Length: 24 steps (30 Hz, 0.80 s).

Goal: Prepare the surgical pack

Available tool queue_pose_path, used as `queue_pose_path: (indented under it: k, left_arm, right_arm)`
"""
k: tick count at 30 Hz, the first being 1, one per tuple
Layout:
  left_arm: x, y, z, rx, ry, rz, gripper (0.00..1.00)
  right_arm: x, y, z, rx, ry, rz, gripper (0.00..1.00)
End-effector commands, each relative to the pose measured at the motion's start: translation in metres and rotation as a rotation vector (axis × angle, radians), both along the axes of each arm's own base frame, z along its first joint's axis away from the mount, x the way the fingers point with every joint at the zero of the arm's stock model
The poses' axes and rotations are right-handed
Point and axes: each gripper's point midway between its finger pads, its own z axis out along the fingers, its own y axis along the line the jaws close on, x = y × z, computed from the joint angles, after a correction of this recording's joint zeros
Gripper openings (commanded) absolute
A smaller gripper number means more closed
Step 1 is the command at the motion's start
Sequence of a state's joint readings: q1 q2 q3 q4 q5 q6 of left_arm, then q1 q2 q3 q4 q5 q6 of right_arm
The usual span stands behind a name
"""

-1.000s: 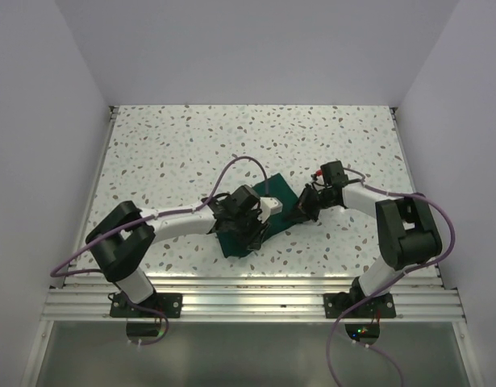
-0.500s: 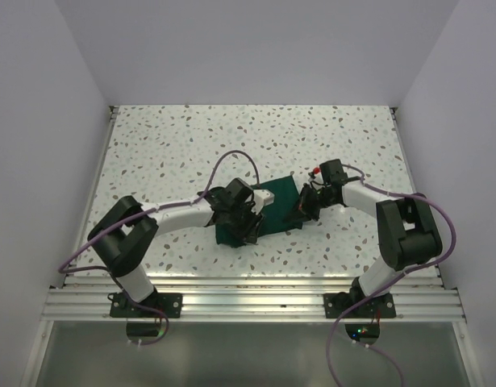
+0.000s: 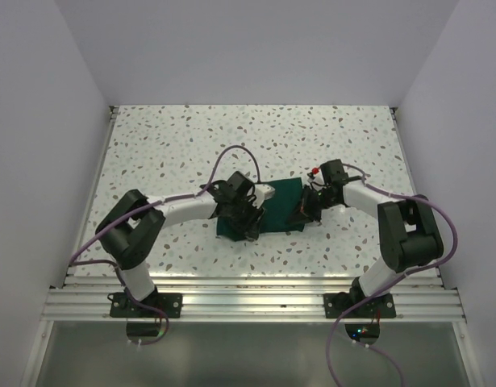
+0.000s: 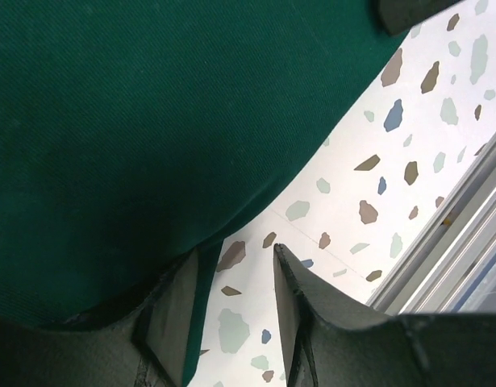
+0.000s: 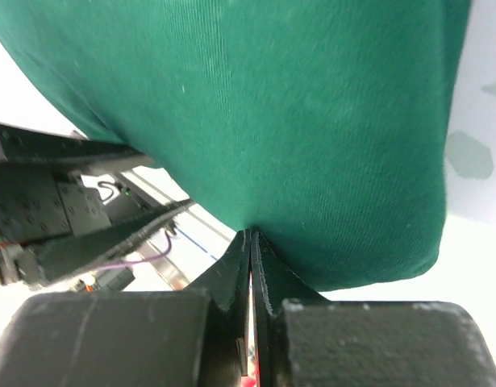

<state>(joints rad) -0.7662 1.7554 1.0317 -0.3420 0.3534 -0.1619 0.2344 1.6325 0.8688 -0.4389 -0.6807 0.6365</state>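
Note:
The surgical pack is a small dark green cloth bundle (image 3: 278,201) lying on the speckled table between both arms. My left gripper (image 3: 248,223) is at its near left end. In the left wrist view the cloth (image 4: 151,121) fills the upper left, and my left gripper (image 4: 235,251) is open, with a cloth edge lying along the left finger and table showing in the gap. My right gripper (image 3: 302,213) is at the bundle's right end. In the right wrist view it (image 5: 250,234) is shut on the edge of the cloth (image 5: 296,113). The tray, scissors, forceps and gauze are hidden.
An aluminium rail (image 3: 248,294) runs along the near table edge and shows at the right of the left wrist view (image 4: 465,242). White walls close the table at the left, back and right. The left arm's purple cable (image 3: 231,157) arcs above the bundle.
The left gripper has moved slightly away from the rail. The bundle has turned from a diagonal to lie nearly level. The right gripper has stayed on its end.

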Motion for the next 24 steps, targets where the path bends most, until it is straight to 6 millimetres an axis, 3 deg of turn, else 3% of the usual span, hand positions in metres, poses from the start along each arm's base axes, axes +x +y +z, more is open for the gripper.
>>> queue_pose_path:
  k: [1, 7, 12, 18, 24]
  left_arm:
    - [0.018, 0.007, -0.015, 0.024, -0.012, 0.016, 0.47]
    - [0.030, 0.000, -0.009, -0.004, -0.018, 0.022, 0.48]
    - [0.036, -0.003, -0.008, -0.012, -0.017, 0.030, 0.48]
    - [0.044, -0.005, -0.010, -0.042, 0.020, 0.056, 0.49]
    - [0.068, 0.006, -0.014, -0.044, 0.034, 0.141, 0.52]
  right_arm:
    - [-0.008, -0.003, 0.013, 0.000, -0.027, 0.054, 0.00]
    - [-0.018, -0.010, 0.009, -0.044, -0.006, 0.094, 0.00]
    - [-0.012, -0.015, -0.008, -0.096, 0.002, 0.068, 0.00]
    - [0.018, -0.023, -0.021, -0.186, -0.045, 0.004, 0.00]
    - [0.054, -0.015, -0.030, -0.193, -0.051, 0.001, 0.00]
